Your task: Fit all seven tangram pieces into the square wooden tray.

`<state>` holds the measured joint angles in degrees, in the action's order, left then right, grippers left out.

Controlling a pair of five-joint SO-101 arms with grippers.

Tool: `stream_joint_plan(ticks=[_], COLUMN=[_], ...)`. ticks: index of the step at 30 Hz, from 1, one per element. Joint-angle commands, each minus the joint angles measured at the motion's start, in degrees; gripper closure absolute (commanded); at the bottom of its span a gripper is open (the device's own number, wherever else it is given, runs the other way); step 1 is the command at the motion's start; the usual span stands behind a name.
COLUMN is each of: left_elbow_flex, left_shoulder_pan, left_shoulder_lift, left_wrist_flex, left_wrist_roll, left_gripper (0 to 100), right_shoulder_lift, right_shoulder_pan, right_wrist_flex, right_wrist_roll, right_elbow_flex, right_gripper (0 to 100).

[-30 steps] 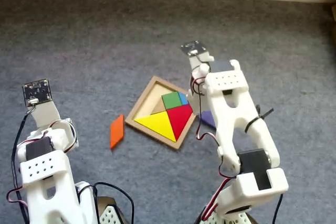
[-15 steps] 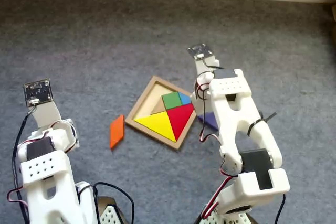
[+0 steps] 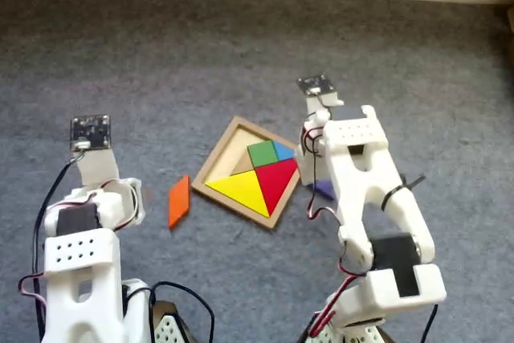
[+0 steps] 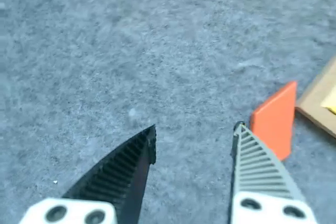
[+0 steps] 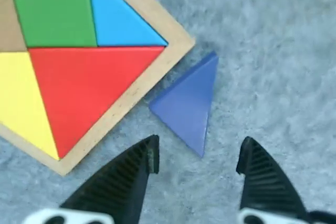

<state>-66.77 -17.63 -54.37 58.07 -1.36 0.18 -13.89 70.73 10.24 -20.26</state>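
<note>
The square wooden tray [image 3: 227,138] lies mid-carpet holding green, light blue, red and yellow pieces. Its corner [image 5: 178,38] appears in the right wrist view beside a dark blue triangle [image 5: 190,100] on the carpet, also peeking out by the right arm [image 3: 324,189]. My right gripper [image 5: 197,159] is open just short of that triangle, nothing between its fingers. An orange parallelogram [image 3: 178,200] lies left of the tray; in the left wrist view this orange piece [image 4: 274,118] sits just past one fingertip [image 4: 240,128]. My left gripper [image 4: 195,130] is open over bare carpet.
Grey carpet covers the whole surface. The tray's edge [image 4: 320,103] shows beyond the orange piece. A pale wall strip runs along the far edge in the high view. Cables hang along both arms.
The left arm has swung right toward the orange piece. The right arm has barely moved and is still beside the tray, near the dark blue triangle.
</note>
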Motion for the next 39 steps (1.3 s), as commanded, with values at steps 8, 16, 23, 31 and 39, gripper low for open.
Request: stream_joint_plan(ticks=[8, 16, 23, 31, 39], left_elbow_flex=[7.3, 15.8, 26.3, 42.4, 45.2], left_shoulder_pan=[13.0, 15.1, 15.1, 15.2, 14.7], left_shoulder_lift=[6.1, 28.8, 48.5, 64.7, 64.0], left_wrist_flex=[5.3, 1.3, -0.4, 9.9, 12.8], left_wrist_roll=[4.1, 4.0, 4.0, 3.9, 3.9], left_gripper=[73, 73, 77, 86, 93], right_shoulder_lift=[-11.4, -11.0, -11.0, -11.0, -11.0], right_shoulder_pan=[1.7, 7.1, 7.0, 7.0, 7.1], right_wrist_flex=[-12.6, -25.5, -25.8, -25.8, -25.8], right_wrist_roll=[-5.1, -5.0, -5.0, -5.0, -5.0], right_elbow_flex=[-14.0, -22.3, -22.6, -22.7, -22.8], right_gripper=[76.5, 76.6, 76.7, 76.7, 76.7])
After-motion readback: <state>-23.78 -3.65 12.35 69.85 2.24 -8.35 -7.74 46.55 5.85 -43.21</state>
